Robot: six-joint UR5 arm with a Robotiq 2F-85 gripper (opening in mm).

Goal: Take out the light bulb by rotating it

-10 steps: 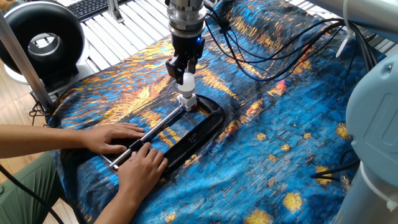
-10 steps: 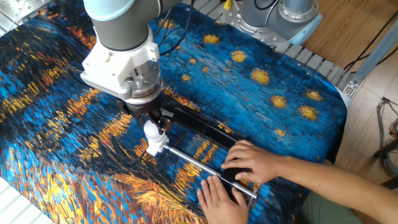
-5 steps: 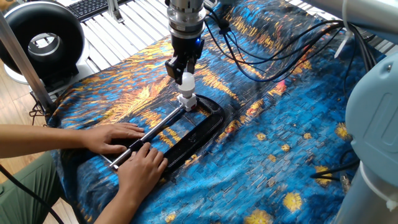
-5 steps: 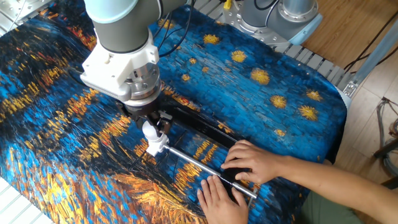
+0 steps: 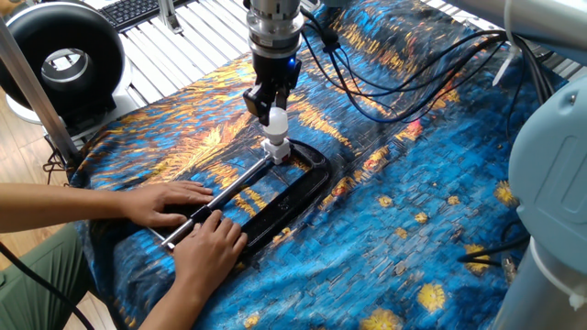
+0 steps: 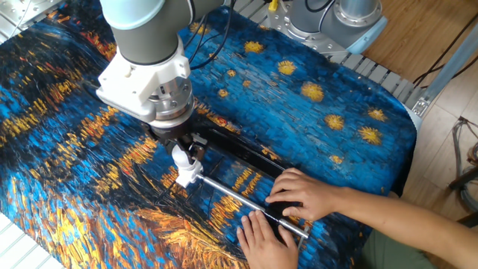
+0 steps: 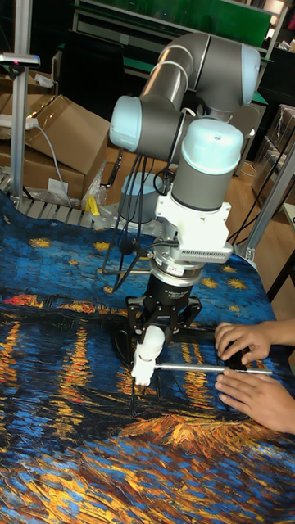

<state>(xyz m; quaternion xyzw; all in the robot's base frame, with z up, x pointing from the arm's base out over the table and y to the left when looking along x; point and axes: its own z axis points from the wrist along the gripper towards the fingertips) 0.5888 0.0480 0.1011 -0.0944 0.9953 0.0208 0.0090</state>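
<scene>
Jaws of the one gripper (image 5: pixel 272 110) pinching the light bulb (image 5: pixel 276 119) globe, bulb upright in white socket (image 5: pixel 275 148), mid surface. One black clamp frame (image 5: pixel 298 188) with one steel bar (image 5: pixel 225 196) holds socket. Two human hands (image 5: pixel 174 203) (image 5: pixel 206 243) press bar at near edge. Starry cloth (image 5: pixel 404 220) covers surface. One black fan (image 5: pixel 60 60) off far corner.

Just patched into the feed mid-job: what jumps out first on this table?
The gripper is closed on the light bulb, which stands upright in its white socket at the end of a black clamp. A person's two hands press down on the clamp's metal bar. Everything sits on a vivid blue and orange painted cloth.
</scene>
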